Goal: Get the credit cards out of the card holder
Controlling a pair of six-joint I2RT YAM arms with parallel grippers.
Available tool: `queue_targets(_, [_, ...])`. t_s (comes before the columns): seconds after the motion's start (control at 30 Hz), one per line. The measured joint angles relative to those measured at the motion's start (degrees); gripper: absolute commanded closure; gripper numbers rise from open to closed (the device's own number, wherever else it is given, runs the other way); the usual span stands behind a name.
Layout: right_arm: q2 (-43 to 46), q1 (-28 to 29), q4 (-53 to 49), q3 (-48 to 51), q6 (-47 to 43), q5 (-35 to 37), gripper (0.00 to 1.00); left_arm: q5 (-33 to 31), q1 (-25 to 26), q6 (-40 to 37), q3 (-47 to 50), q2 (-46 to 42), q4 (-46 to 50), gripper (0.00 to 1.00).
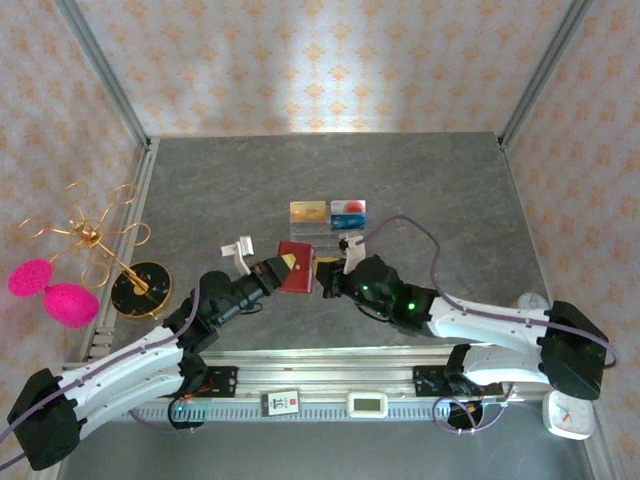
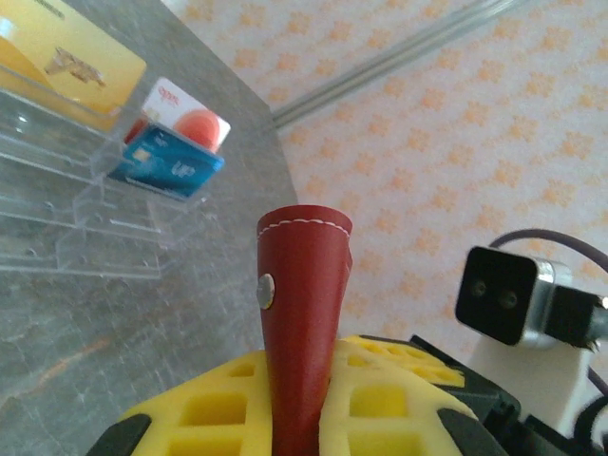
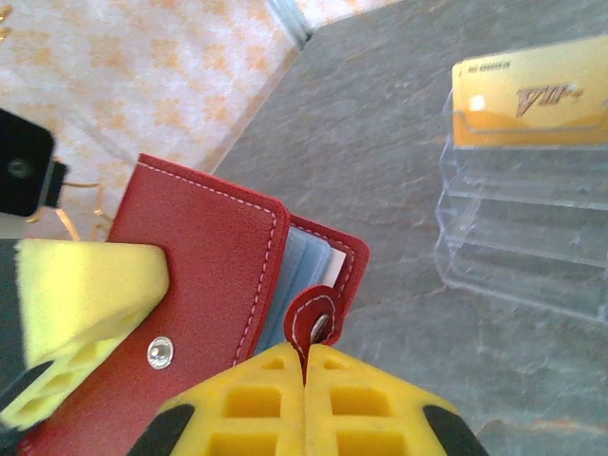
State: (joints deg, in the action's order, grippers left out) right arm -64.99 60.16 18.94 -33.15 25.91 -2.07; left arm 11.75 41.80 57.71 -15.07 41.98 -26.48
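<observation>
Both my grippers meet on one card holder [image 1: 295,268] seen from above: the left gripper [image 1: 270,272] on its left side, the right gripper [image 1: 326,278] on its right, with a clear acrylic stand [image 1: 328,228] beyond them. At my left wrist, waffle-pocketed yellow pads [image 2: 380,399] clamp the smooth red leather-look cover, whose white-stitched edge stands upright between them. At my right wrist, my fingertips are pressed together, pinching the rounded snap tab [image 3: 312,318]. Pale blue sleeves [image 3: 294,285] show inside the booklet, just ahead.
</observation>
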Motion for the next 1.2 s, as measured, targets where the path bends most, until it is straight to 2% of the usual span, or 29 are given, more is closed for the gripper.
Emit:
queue_targets(0.03, [0.83, -0.52, 0.42, 0.83, 0.39, -1.36, 1.0, 0.57, 0.17, -0.04, 0.22, 0.44, -0.92, 0.97])
queue_targets(0.1, [1.73, -1.33, 0.59, 1.73, 0.98, -3.04, 1.0, 1.49, 0.22, -0.11, 0.24, 1.64, -2.08, 0.76])
queue_targets(0.23, [2.82, -2.38, -0.11, 2.56, 2.01, -4.04, 1.0, 2.4, 0.66, 1.07, 1.79, 3.02, -2.58, 0.61])
queue_targets(0.5, [4.46, -2.45, -5.81, 7.54, 5.66, -5.29, 1.0, 2.32, 3.61, 4.02, 7.58, 3.43, -1.42, 0.46])
queue_targets(0.7, [1.84, -0.57, -9.94, 9.4, 7.17, -4.7, 1.0, 0.13, 3.58, 4.15, 9.18, 3.23, 0.79, 0.41])
queue_targets(0.97, [-2.49, 2.51, -11.45, 3.74, 6.34, -4.26, 1.0, -1.73, 3.58, 1.11, 8.22, 1.49, 4.94, 0.4])
queue_targets(1.2, [-8.0, 2.69, -10.71, -2.4, 4.35, -6.75, 1.0, -1.73, 3.58, -1.68, 6.1, 1.4, 5.95, 0.66])
